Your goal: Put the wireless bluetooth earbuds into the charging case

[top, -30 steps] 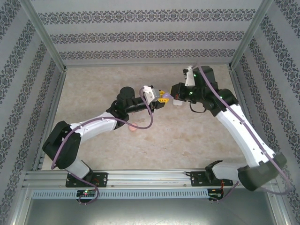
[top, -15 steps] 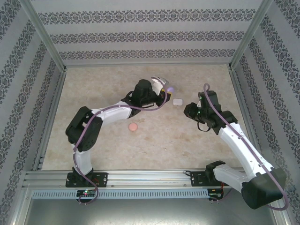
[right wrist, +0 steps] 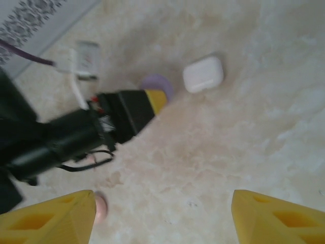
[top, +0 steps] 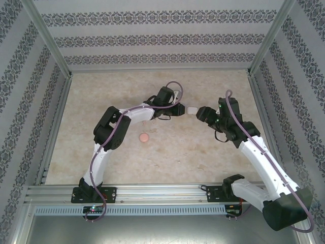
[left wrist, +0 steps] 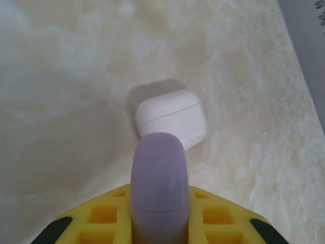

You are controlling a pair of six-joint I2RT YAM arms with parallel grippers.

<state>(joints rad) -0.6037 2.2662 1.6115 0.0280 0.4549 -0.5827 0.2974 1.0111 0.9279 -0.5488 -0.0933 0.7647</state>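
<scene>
My left gripper (left wrist: pixel 157 206) is shut on a purple charging case (left wrist: pixel 158 175) that stands up between its yellow fingers. Just ahead of it a closed white charging case (left wrist: pixel 171 118) lies on the table. Seen from above, the left gripper (top: pixel 179 110) is right beside the white case (top: pixel 192 110), and my right gripper (top: pixel 200 113) is on that case's other side. The right gripper (right wrist: pixel 162 218) is open, with bare table between its fingers (right wrist: pixel 51 218). A pink case (top: pixel 144 137) lies nearer the arms. The earbuds are out of view.
The beige marbled table (top: pixel 101 101) is ringed by patterned walls and a metal frame (top: pixel 56 56). The left arm (top: pixel 109 129) bends across the middle, with its purple cable looping above the wrist.
The left arm has folded and lowered the purple case beside the white case. The right gripper pulled back from the meeting point and opened.
</scene>
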